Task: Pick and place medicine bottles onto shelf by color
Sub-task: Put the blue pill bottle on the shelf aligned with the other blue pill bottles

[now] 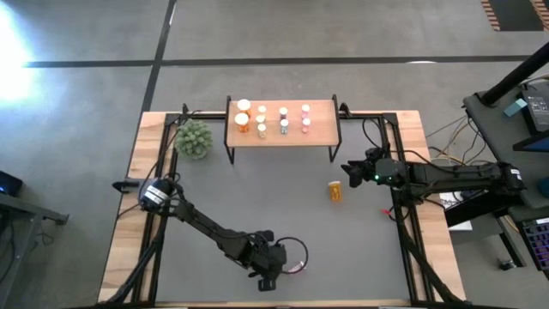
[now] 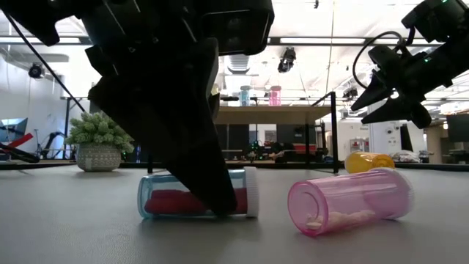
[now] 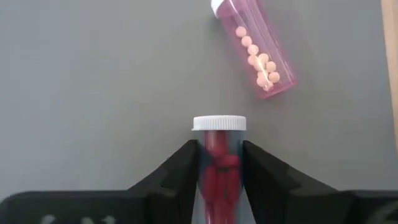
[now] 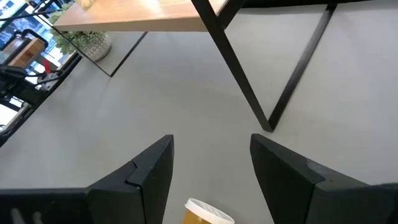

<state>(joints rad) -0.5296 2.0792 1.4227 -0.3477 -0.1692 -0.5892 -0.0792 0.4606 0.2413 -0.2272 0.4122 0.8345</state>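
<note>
Lying on its side at the table's near edge, the red-filled bottle (image 3: 219, 163) sits clamped between the left gripper (image 3: 220, 171) fingers; the right gripper (image 4: 211, 165) hangs spread above the orange bottle (image 1: 334, 190).

The shelf (image 1: 283, 136) is a low wood board on thin black legs, with many small white-capped bottles (image 1: 262, 119) standing on top. In front of the shelf, an orange bottle (image 1: 334, 190) lies on its side. Farther from the shelf lie a blue bottle (image 2: 194, 193) with red pills and a pink bottle (image 2: 352, 199).
</note>
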